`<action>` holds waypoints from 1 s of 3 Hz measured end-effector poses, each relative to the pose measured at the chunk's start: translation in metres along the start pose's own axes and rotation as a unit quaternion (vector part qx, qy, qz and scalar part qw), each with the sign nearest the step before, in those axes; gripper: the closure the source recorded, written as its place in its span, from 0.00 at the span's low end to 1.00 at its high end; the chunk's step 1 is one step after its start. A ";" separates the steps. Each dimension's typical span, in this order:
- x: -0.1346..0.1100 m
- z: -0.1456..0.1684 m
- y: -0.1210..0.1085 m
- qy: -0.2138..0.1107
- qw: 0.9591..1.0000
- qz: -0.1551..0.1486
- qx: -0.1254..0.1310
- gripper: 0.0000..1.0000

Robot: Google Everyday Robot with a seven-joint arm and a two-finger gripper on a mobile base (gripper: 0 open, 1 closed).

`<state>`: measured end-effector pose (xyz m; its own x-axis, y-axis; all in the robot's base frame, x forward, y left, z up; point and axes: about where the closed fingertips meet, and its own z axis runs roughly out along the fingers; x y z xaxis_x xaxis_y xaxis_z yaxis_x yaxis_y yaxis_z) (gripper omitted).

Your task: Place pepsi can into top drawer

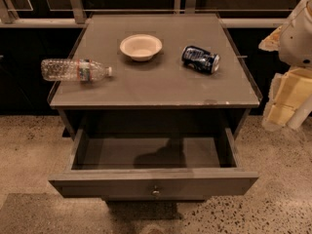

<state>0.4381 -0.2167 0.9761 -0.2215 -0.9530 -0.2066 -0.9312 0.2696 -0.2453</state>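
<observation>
The pepsi can [201, 59] is dark blue with white markings. It lies on its side on the grey cabinet top [156, 87], toward the back right. The top drawer [153, 183] is pulled out toward me; its grey front panel has a small round knob at centre and its inside looks empty. My gripper [284, 104], pale yellow below a white arm, hangs at the frame's right edge, off the cabinet's right side, well right of the can and not touching it.
A cream bowl [141, 47] stands at the back centre of the cabinet top. A clear plastic water bottle [75, 70] lies on its side at the left edge. Speckled floor [34, 150] surrounds the cabinet; dark panels and a rail run behind.
</observation>
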 end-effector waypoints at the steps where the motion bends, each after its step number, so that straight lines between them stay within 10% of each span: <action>1: -0.029 0.005 -0.038 -0.017 0.999 -0.016 0.025 0.00; 3: -0.021 0.004 -0.063 -0.050 0.997 0.008 0.051 0.00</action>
<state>0.5026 -0.2127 0.9918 -0.2014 -0.9310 -0.3043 -0.8920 0.3027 -0.3357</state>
